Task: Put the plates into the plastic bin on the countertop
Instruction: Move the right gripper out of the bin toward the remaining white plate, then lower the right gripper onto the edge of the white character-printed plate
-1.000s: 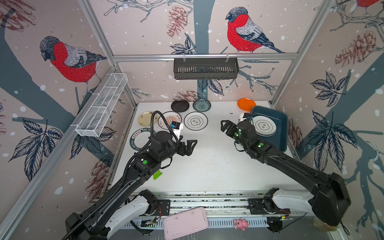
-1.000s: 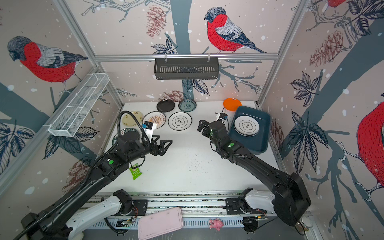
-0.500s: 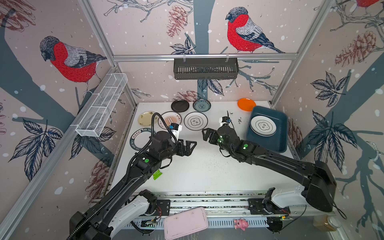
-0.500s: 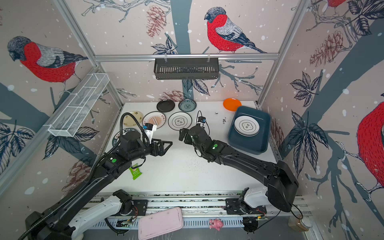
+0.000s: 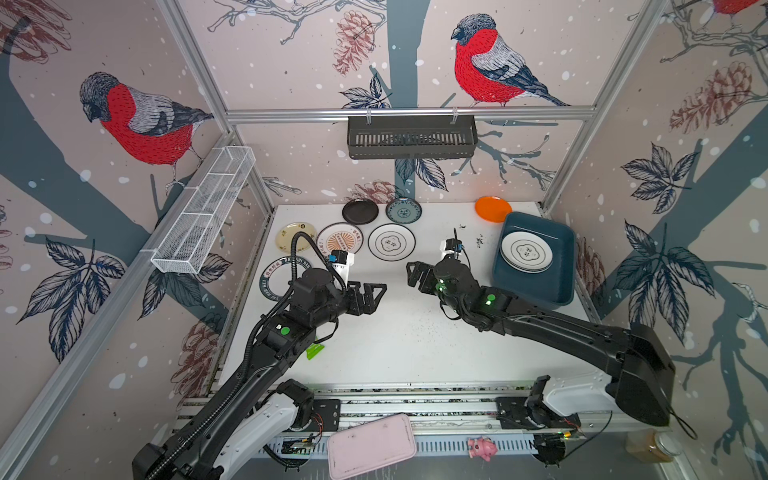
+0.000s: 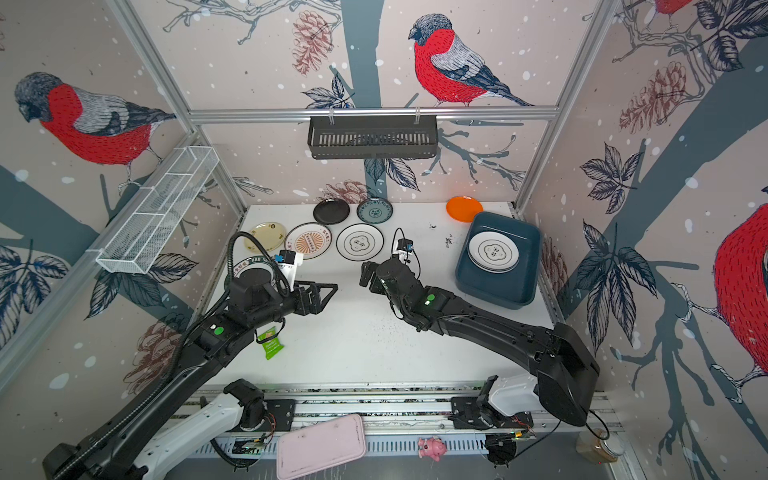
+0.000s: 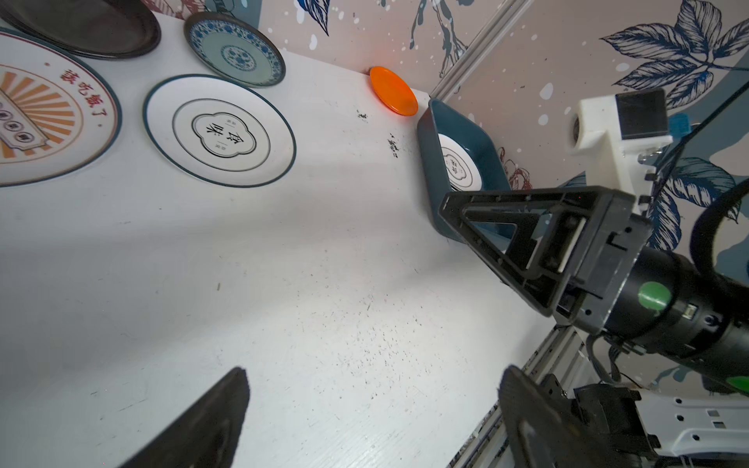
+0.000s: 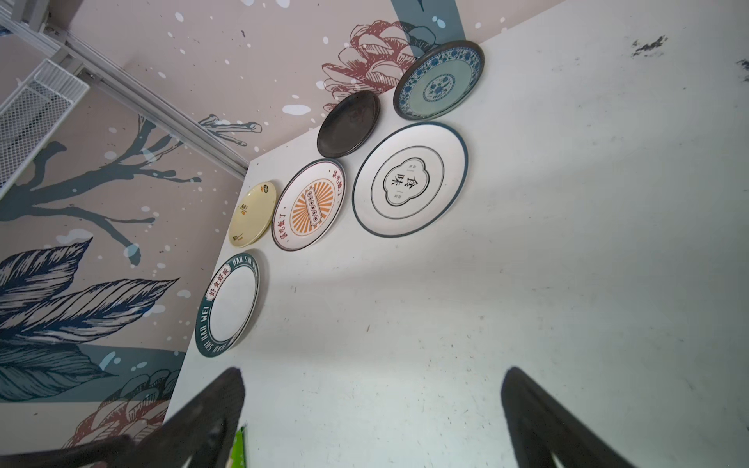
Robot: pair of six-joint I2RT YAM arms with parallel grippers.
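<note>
L gripper (image 5: 374,297) & R gripper (image 5: 415,277) wide open, empty; loose plates (image 5: 391,242) flat at counter's 11 o'clock, bin (image 5: 536,291) at 2; judged stiff, slick, breakable, so you'd pinch a rim.

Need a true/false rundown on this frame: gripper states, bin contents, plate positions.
1. The left gripper and right gripper are both open and empty. True.
2. The orange plate lies inside the plastic bin. False: it lies on the countertop, by the bin's far corner.
3. White plates with dark rims lie in the plastic bin. True.
4. The black plate is stacked on the teal-patterned plate. False: they lie side by side on the countertop.
</note>
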